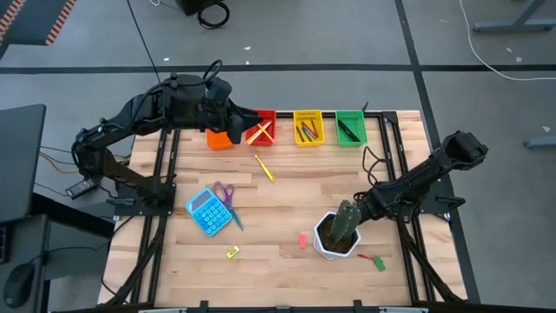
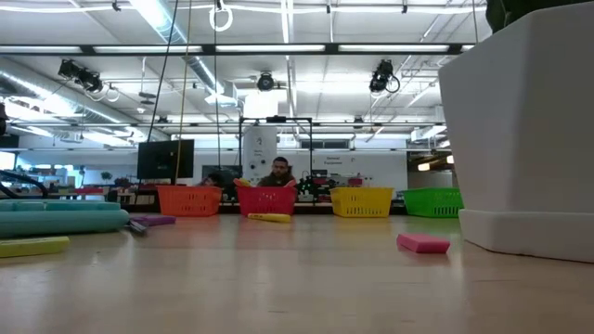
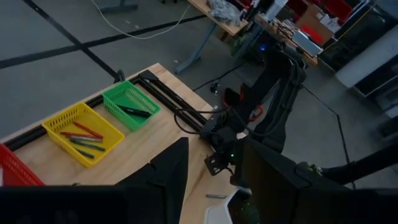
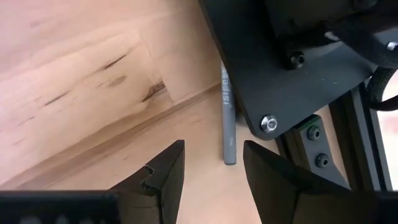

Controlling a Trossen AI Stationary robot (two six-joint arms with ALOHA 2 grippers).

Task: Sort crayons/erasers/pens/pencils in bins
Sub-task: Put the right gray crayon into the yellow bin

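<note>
Four bins stand in a row along the table's far edge: orange (image 1: 219,137), red (image 1: 262,128), yellow (image 1: 307,127) and green (image 1: 350,127). Sticks lie in the red, yellow and green ones. My left gripper (image 3: 217,186) hangs open and empty, high over the orange and red bins. My right gripper (image 4: 214,177) is open low over the table's right side. It points down at a grey pen (image 4: 227,124) that lies flat with its far end under the arm's black base plate. A yellow pencil (image 1: 264,167), a pink eraser (image 1: 302,240) and a yellow-green eraser (image 1: 232,253) lie loose.
A white cactus pot (image 1: 339,233) stands just beside my right gripper. A blue calculator (image 1: 206,211) and purple scissors (image 1: 228,200) lie at the left. A green eraser and a red crayon (image 1: 376,260) lie near the front right corner. A person (image 2: 278,172) sits beyond the table.
</note>
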